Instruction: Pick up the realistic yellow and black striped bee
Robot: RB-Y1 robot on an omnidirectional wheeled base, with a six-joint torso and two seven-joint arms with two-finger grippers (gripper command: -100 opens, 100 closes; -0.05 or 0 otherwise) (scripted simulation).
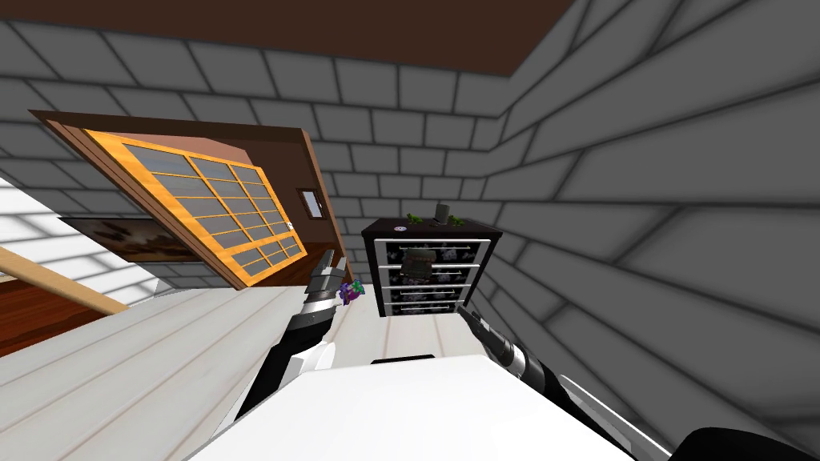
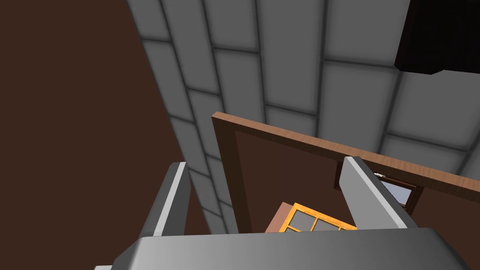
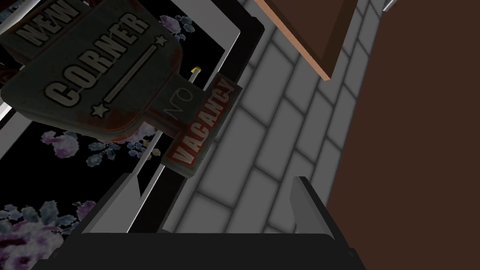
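Head view: left gripper (image 1: pixel 332 264) beside a small purple-green thing (image 1: pixel 350 290); right gripper (image 1: pixel 467 314) low before a dark floral cabinet (image 1: pixel 431 268).

Left wrist view: blades spread wide, empty.

Right wrist view: blades likewise spread and empty, near a vacancy sign (image 3: pixel 93 70). A yellow speck (image 3: pixel 197 70) shows by it; bee or not, I cannot tell.

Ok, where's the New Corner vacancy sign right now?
In the head view the sign sits on the front of the dark shelf unit straight ahead by the grey brick wall; the right wrist view shows it just beyond the right gripper.

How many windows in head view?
2: a large orange-framed window on the brown wall, and a small dark-framed window just beside it, toward the shelf unit. Others may be hidden.
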